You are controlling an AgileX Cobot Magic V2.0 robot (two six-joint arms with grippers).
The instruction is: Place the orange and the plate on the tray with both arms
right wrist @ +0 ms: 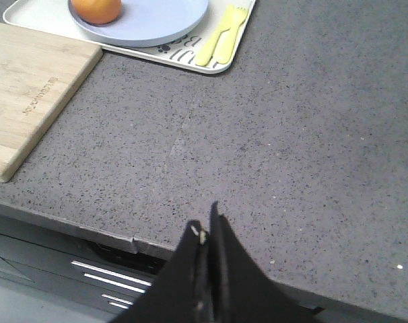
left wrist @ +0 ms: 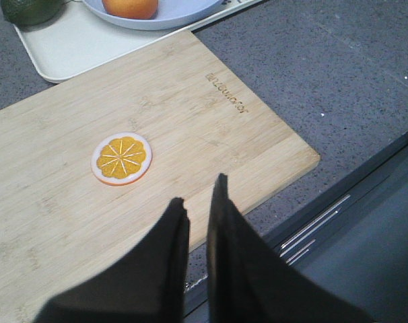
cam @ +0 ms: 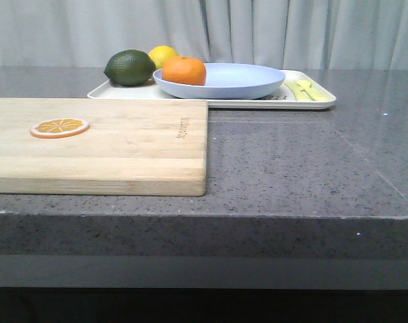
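Note:
The orange lies on the left part of the lavender-blue plate, and the plate rests on the cream tray at the back of the counter. All three also show in the left wrist view, orange, plate, tray, and in the right wrist view, orange, plate, tray. My left gripper hangs over the cutting board's front edge, far from the tray, empty, fingers almost together with a thin gap. My right gripper is shut and empty over the counter's front edge. Neither gripper shows in the front view.
A wooden cutting board with a flat orange slice covers the front left. On the tray, a dark green fruit and a yellow lemon sit left of the plate, and yellow cutlery lies right of it.

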